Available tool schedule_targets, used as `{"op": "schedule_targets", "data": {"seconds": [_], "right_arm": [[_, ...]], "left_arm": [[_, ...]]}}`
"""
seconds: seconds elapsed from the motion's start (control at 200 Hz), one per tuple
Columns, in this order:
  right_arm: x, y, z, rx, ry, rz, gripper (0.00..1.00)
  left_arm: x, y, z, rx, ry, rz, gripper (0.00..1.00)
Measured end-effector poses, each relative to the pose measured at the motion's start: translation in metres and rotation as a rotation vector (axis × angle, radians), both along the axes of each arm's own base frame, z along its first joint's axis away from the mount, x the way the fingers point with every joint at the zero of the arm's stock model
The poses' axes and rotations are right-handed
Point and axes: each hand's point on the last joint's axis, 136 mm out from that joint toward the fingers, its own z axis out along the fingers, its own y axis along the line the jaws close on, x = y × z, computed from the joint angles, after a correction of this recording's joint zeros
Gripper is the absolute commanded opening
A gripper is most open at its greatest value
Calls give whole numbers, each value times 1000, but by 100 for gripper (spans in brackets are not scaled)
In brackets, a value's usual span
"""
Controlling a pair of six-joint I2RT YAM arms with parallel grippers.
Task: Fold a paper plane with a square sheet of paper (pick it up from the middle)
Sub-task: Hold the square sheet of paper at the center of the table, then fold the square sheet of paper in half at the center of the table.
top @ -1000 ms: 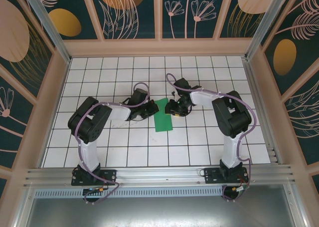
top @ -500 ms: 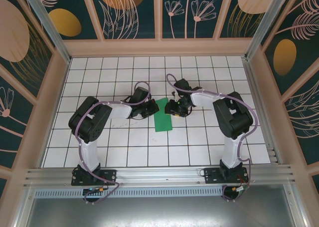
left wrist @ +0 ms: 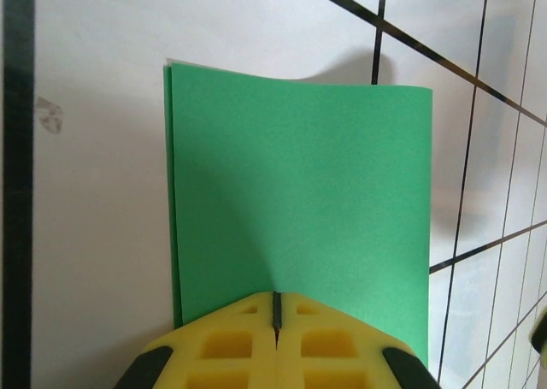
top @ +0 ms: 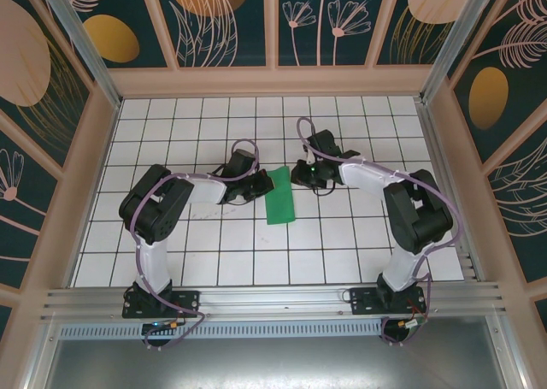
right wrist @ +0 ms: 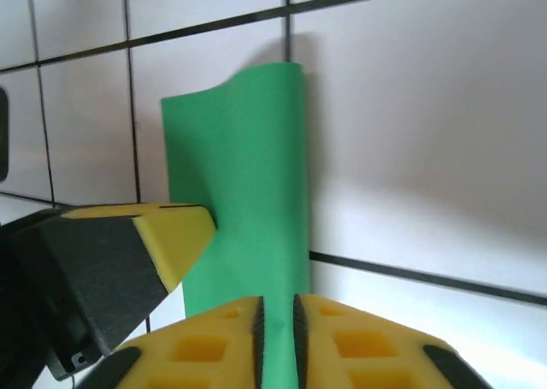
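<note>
Green paper [top: 279, 197]: lies folded at mid-frame on tiled worktop [top: 342, 244] | left claw [left wrist: 275, 321]: presses down near its left edge | right claw [right wrist: 278, 321]: hovers over its upper right edge, jaws nearly together

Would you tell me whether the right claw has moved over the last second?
Yes: the right claw has shifted toward the back wall and slightly right, judged against the white tiled table's grid lines.

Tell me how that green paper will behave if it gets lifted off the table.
Probably floppy: the green paper's far edge curls in the right wrist view. Likely very light, since it looks thin, two layers at one edge. It may slide easily on the smooth tiled table.
</note>
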Motion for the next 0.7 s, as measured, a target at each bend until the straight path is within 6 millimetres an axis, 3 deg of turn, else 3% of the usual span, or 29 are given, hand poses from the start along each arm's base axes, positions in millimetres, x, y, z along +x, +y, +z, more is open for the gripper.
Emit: {"op": "schedule_targets", "data": {"seconds": [0.255,0.701], "right_arm": [[6,21,-24,56,48,35,0],[14,39,-42,62,76,89,0]], "left_arm": [[0,0,0,-4,-11,-1,0],[-1,1,0,10,-27,-15,0]]}}
